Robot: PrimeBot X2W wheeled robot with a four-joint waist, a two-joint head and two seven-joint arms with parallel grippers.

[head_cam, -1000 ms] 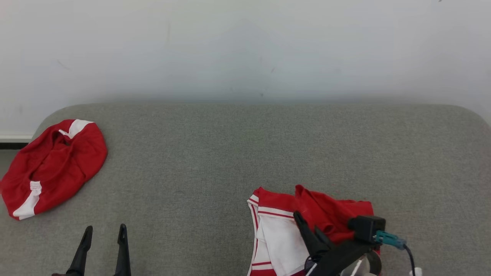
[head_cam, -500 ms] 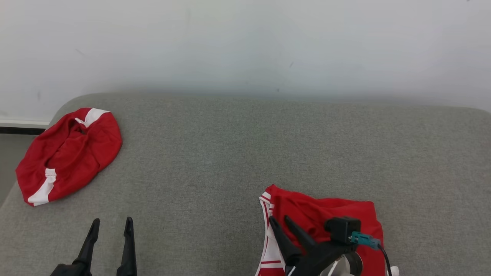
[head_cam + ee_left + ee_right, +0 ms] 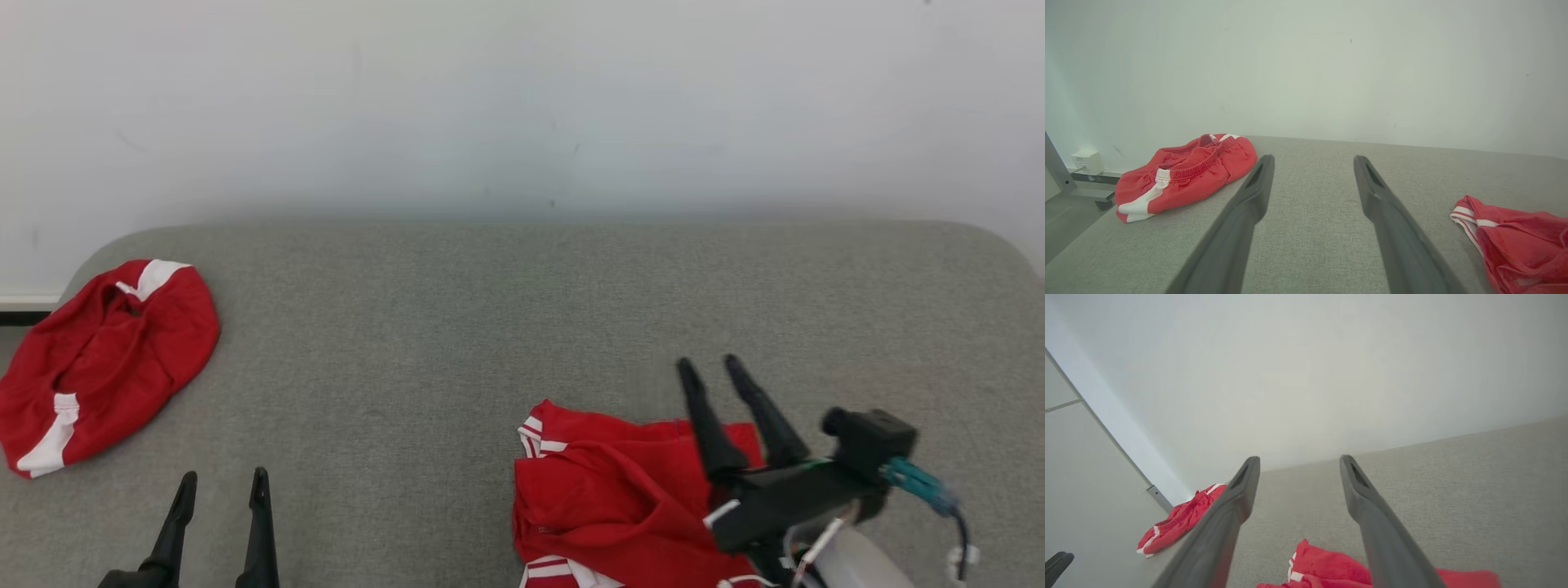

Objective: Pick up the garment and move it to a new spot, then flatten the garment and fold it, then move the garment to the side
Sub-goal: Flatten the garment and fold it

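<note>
Near the front right of the grey fabric-topped desk point(image 3: 457, 327), the crumpled red garment with white striped trim point(image 3: 604, 498) lies in a loose heap, let go. A second ago the right jaws were pinched together in its cloth. Now they stand wide apart and lifted clear, their long dark fingers point(image 3: 709, 425) pointing past the heap's far edge. A white panel that showed then is mostly buried under red folds (only a strip peeks out at the near edge). The left jaws are apart too, low on the left, holding nothing. A second red garment with white bands point(image 3: 106, 359) sits at the desk's far left corner. I judge the move to a new spot done; flattening comes next, and those bunched folds will need spreading.
</note>
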